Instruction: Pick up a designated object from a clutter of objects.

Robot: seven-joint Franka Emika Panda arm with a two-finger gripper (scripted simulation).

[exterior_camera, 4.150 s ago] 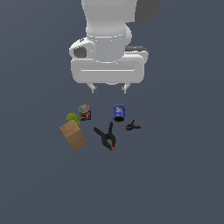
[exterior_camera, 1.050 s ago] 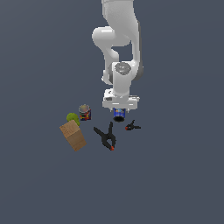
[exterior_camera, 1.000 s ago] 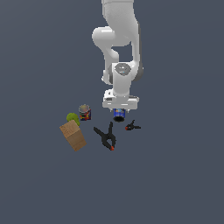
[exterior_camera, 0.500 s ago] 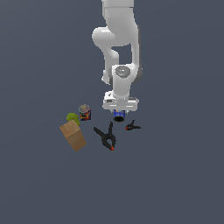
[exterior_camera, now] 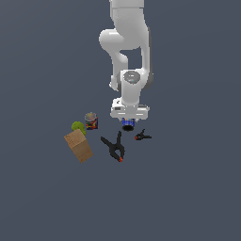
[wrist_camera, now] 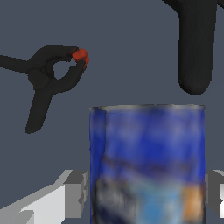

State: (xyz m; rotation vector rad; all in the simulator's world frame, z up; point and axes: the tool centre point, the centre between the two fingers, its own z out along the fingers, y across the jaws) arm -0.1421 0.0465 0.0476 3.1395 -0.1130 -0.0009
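- Our fingers (wrist_camera: 74,192) sit on either side of the blue can (wrist_camera: 146,162), widely parted and close against its walls; whether they actually press it, we cannot tell.
- The gripper (exterior_camera: 128,118) is right down over the blue can in the exterior view, over half of the can showing beneath it.
- Just beside the blue can lies the small black clamp (exterior_camera: 142,136), towards the exterior view's right.
- The large black clamp (exterior_camera: 114,147) lies near the blue can on its other side.
- Further from the blue can, the red-and-dark can (exterior_camera: 91,121) stands upright.
- Beyond that, well apart from the blue can, the green ball (exterior_camera: 77,127) touches the brown wooden block (exterior_camera: 78,146).
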